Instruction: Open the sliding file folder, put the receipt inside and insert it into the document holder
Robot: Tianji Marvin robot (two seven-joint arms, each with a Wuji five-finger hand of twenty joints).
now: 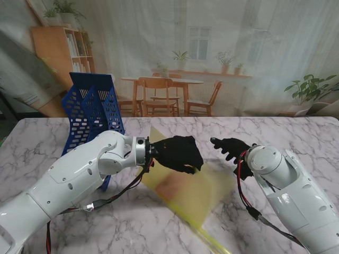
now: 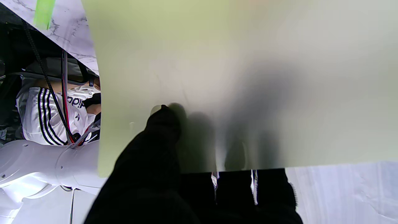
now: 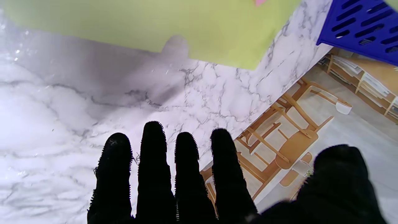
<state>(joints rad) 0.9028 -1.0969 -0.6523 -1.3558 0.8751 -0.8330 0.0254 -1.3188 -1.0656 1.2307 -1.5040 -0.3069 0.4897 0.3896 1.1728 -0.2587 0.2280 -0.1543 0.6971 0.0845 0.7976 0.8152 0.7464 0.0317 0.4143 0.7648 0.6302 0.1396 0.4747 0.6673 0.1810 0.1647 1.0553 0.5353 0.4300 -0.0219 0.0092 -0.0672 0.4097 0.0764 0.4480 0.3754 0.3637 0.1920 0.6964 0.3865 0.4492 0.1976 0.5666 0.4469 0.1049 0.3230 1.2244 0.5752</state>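
A white marble table [image 1: 159, 233] lies under the right hand [image 1: 229, 147]. Beyond it hangs a backdrop [image 1: 254, 42] printed with wooden chairs, shelves and plants. The folder's yellow-green sliding bar [image 2: 43, 12] sits well apart from the left hand [image 1: 180, 153].

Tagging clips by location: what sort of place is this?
Probably a robot lab staged as an office desk: marble-look table, blue document holder, and a printed café backdrop behind.

The black-gloved left hand [image 1: 179, 153] pinches the far edge of a translucent yellow plastic file folder [image 1: 196, 198], which looks motion-blurred and tilted off the white marble table [image 1: 296, 129]. The black-gloved right hand [image 1: 231, 147] hovers beside it, fingers spread. A blue perforated plastic document holder [image 1: 92, 108] stands at left.
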